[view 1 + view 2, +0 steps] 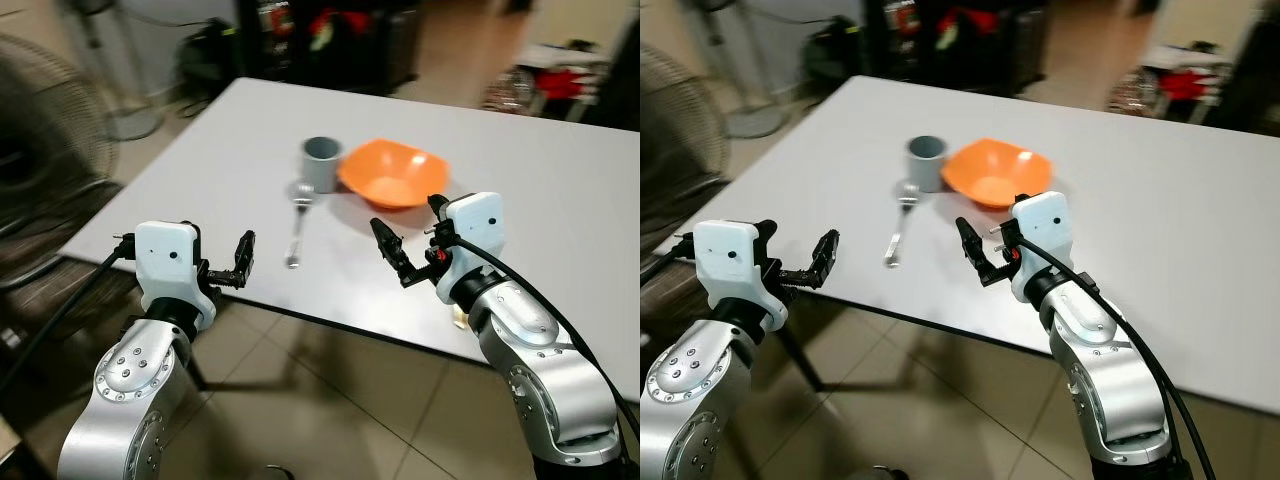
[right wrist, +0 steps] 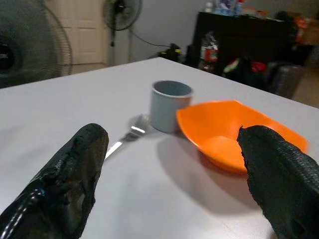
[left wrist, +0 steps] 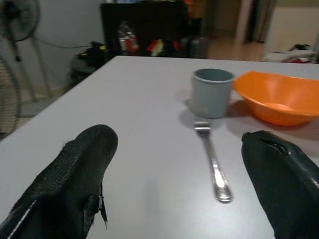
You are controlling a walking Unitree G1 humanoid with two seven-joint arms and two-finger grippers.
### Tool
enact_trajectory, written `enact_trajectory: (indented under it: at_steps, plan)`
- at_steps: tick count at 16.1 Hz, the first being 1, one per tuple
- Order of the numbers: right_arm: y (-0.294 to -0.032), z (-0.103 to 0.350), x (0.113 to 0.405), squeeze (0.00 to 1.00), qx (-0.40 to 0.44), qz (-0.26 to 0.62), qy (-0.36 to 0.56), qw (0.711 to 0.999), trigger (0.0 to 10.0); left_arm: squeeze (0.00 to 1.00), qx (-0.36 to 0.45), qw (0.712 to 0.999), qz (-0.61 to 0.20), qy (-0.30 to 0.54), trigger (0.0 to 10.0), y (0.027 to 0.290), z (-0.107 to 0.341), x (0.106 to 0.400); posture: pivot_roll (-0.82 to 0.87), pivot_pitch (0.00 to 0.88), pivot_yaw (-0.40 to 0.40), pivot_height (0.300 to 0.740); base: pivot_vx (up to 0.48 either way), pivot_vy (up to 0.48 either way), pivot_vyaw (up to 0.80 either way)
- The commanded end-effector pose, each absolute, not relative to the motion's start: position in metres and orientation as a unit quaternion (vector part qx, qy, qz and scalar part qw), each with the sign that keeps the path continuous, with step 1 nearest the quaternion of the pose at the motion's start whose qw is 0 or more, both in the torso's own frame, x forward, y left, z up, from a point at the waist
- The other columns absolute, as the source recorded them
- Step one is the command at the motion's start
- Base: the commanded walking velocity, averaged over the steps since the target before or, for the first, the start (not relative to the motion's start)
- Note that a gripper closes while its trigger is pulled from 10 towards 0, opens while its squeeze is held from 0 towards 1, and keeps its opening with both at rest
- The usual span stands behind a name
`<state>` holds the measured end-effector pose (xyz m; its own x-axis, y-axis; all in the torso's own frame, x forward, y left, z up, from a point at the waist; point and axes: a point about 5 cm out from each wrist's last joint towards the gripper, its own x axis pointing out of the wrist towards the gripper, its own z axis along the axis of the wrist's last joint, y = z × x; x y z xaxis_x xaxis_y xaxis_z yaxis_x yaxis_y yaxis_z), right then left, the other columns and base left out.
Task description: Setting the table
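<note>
- Orange bowl [image 1: 392,174] sits on the white bench [image 1: 560,200], roughly mid-surface.
- Grey cup [image 1: 322,163] stands upright just beside the bowl, on its left.
- Metal fork [image 1: 297,222] lies flat near the bowl, tines by the cup's base, handle running toward the bench's near edge.
- Right gripper [image 1: 412,245] hovers released over the bench just short of the bowl.
- Left gripper [image 1: 243,262] hangs released at the near edge, well apart from the bowl.
- Standing fan [image 1: 45,160] is off beyond the bench's left edge.
</note>
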<state>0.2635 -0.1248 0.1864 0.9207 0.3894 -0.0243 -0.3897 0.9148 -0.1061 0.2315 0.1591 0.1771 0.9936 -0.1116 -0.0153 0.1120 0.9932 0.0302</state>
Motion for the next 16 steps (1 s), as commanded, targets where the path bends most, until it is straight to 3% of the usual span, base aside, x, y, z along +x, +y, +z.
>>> enact_trajectory:
  at_steps: [1,11,16]
  plan:
    - [-0.123,0.196,0.263,1.0,-0.054,0.201,-0.017,0.978,10.0,0.0,0.016,0.998,-0.053,0.008,10.0,0.158,0.176,0.232,-0.06,0.0,0.015,0.74,0.0,0.0,0.8]
    - [-0.12,0.195,0.261,1.0,-0.003,0.187,-0.034,0.982,10.0,0.0,0.021,0.998,-0.057,0.011,10.0,0.162,0.178,0.23,-0.02,0.0,0.053,0.74,0.0,0.0,0.8]
    - [-0.115,0.179,0.258,1.0,0.03,0.213,0.008,0.976,10.0,0.0,0.034,0.998,-0.052,0.018,10.0,0.165,0.178,0.222,0.01,0.0,0.035,0.74,0.0,0.263,0.8]
